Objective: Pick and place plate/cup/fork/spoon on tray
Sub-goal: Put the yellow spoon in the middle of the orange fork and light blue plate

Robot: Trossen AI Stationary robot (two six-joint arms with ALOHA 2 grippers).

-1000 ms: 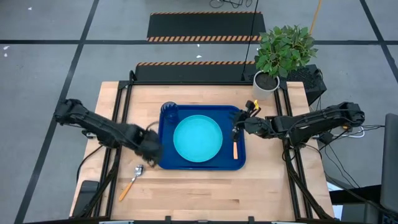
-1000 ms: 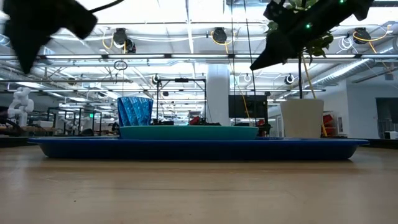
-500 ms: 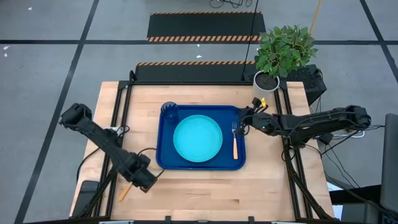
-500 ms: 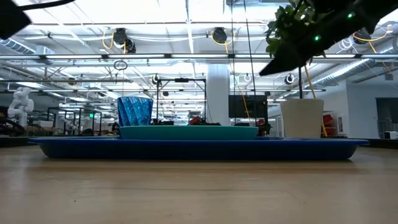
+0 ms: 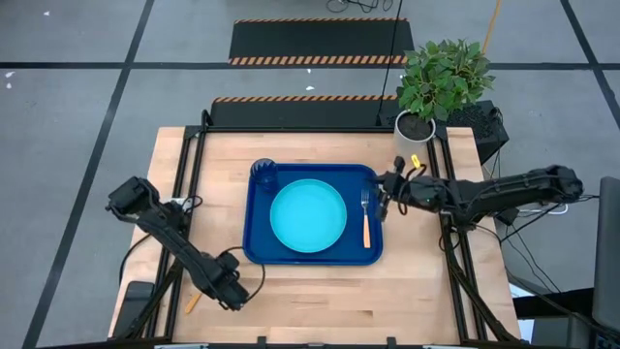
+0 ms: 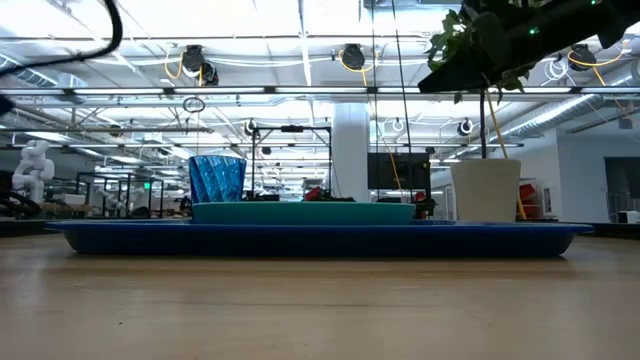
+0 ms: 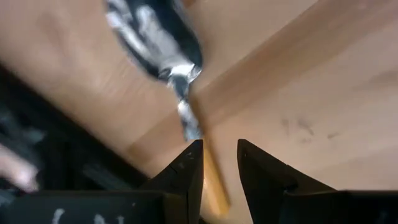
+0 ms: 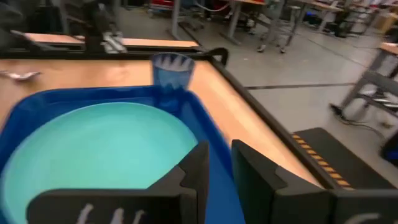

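Since plate (image 5: 308, 215), cup (image 5: 263, 175), fork (image 5: 365, 215) already sit on tray (image 5: 257, 247), left pincer (image 7: 214, 163) straddles spoon (image 7: 163, 51) handle on surface (image 5: 320, 291), fingers apart, unclamped. Right pincer (image 8: 219, 167) empty, slightly apart, beside tray.

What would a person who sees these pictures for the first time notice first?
The dark blue tray in the middle of the wooden table draws the eye, with the round cyan plate on it, the blue cup in its far left corner and the fork along its right side. Next comes the left gripper, low at the table's front left, its fingers astride the spoon. A green plant stands beyond the far right corner.
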